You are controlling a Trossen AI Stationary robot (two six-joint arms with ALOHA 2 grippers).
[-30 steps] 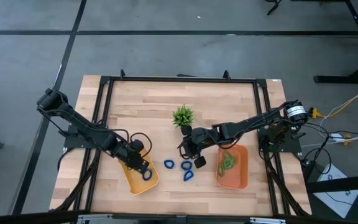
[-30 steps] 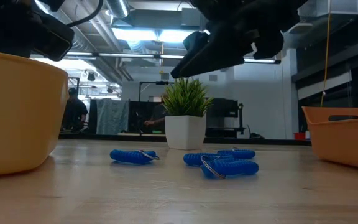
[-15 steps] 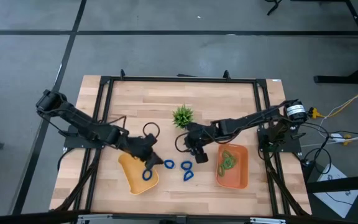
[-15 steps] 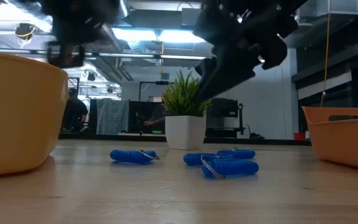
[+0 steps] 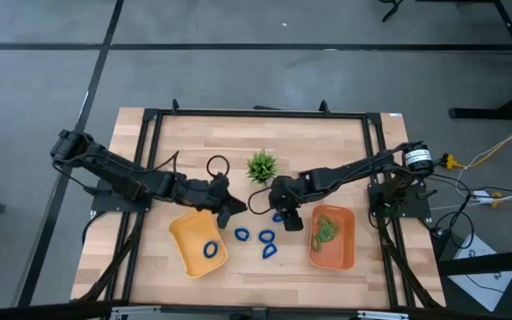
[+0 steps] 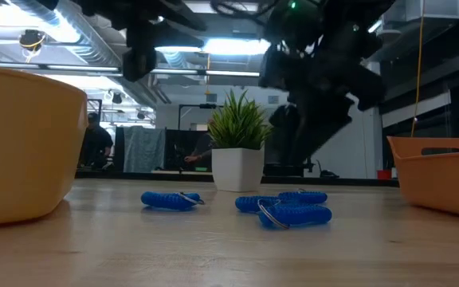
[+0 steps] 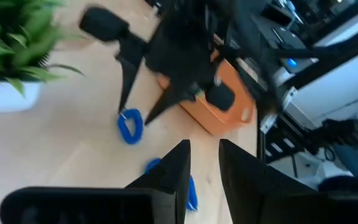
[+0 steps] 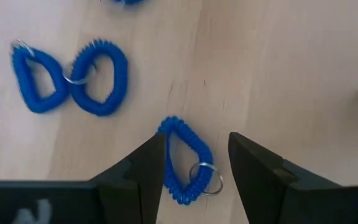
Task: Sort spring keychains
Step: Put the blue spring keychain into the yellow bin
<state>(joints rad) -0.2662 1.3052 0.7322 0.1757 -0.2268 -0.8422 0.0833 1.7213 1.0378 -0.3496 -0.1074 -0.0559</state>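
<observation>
Three dark blue spring keychains (image 5: 242, 235) (image 5: 266, 236) (image 5: 269, 251) lie flat on the wooden table between the trays. A fourth (image 8: 185, 162) lies under my right gripper (image 8: 197, 143), which is open and hangs above it with a finger on either side, touching nothing. This gripper also shows in the high view (image 5: 284, 218). My left gripper (image 5: 232, 212) is open and empty, beside the yellow tray's (image 5: 185, 233) far right corner. One blue keychain (image 5: 209, 250) lies in the yellow tray. Light green keychains (image 5: 327, 229) lie in the orange tray (image 5: 343, 253).
A small potted artificial plant (image 5: 261, 165) stands just beyond the two grippers. A black metal frame (image 5: 256, 114) runs around the table top. Bare wood lies at the near edge (image 5: 265, 284) and at the far left (image 5: 194, 142).
My left gripper has gone from above the yellow tray toward the table's right and far side, and now sits near the loose blue keychains. My right gripper has gone down and tipped its fingers toward the table over one blue keychain. The keychains have stayed in place.
</observation>
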